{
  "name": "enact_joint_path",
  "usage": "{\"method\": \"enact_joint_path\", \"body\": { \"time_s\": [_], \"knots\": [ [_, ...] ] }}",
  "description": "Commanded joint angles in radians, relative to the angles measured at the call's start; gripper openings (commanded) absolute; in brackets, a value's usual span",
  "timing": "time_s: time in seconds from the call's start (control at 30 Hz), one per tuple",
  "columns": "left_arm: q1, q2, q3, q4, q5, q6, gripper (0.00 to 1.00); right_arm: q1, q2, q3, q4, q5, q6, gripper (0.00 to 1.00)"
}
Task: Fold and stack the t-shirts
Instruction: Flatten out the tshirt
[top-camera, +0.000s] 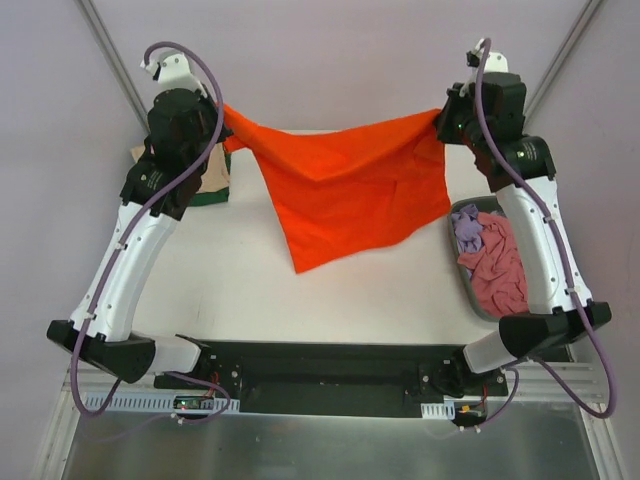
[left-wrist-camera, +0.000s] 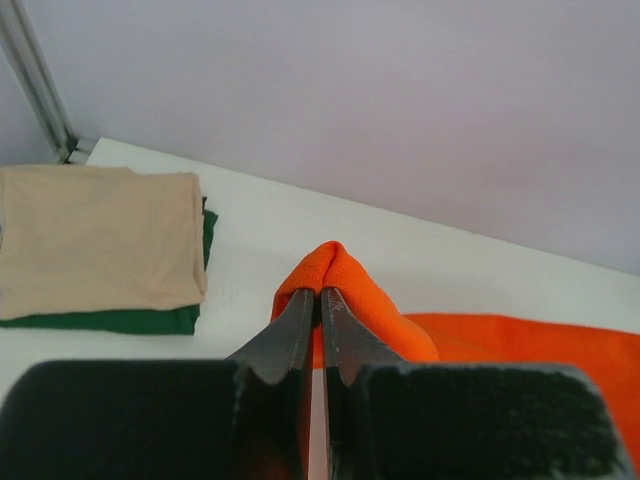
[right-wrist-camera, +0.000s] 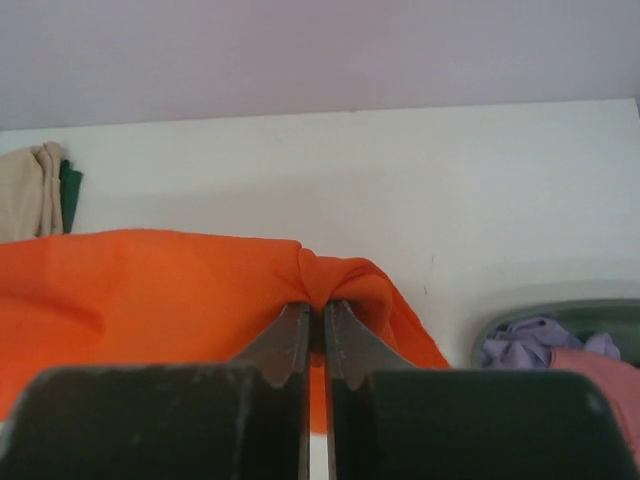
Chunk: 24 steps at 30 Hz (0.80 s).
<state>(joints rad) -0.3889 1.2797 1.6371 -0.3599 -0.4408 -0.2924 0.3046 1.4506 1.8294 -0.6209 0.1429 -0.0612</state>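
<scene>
A bright orange t-shirt hangs stretched between my two grippers above the far half of the table, its lower corner drooping toward the middle. My left gripper is shut on the shirt's left corner. My right gripper is shut on a bunched right corner. In the top view both grippers are raised near the back edge. A folded beige t-shirt lies on a folded dark green one at the far left. Lilac and dusty pink shirts lie crumpled in the basket.
The dark grey oval basket stands at the right side of the table, under my right arm. The folded stack sits at the far left behind my left arm. White tabletop spreads below the hanging shirt. Metal frame posts rise at the back corners.
</scene>
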Motion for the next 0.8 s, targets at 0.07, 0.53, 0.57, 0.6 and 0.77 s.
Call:
{"method": "enact_joint_path", "body": {
  "time_s": [0.07, 0.53, 0.57, 0.6, 0.77],
  "knots": [
    [0.024, -0.043, 0.170, -0.022, 0.087, 0.038, 0.00, -0.047, -0.038, 0.217, -0.003, -0.132, 0.006, 0.01],
    [0.025, -0.467, -0.692, -0.048, -0.025, -0.175, 0.03, -0.058, -0.421, -0.639, -0.068, -0.195, 0.195, 0.14],
    [0.027, -0.450, -0.707, -0.059, -0.056, -0.182, 0.14, -0.059, -0.402, -0.654, -0.083, -0.162, 0.193, 0.21],
    [0.030, -0.410, -0.711, -0.074, -0.082, -0.189, 0.31, -0.062, -0.377, -0.663, -0.092, -0.149, 0.193, 0.29],
    [0.036, -0.240, -0.628, -0.166, -0.118, -0.202, 0.99, -0.067, -0.231, -0.622, -0.119, -0.065, 0.161, 0.99]
  ]
}}
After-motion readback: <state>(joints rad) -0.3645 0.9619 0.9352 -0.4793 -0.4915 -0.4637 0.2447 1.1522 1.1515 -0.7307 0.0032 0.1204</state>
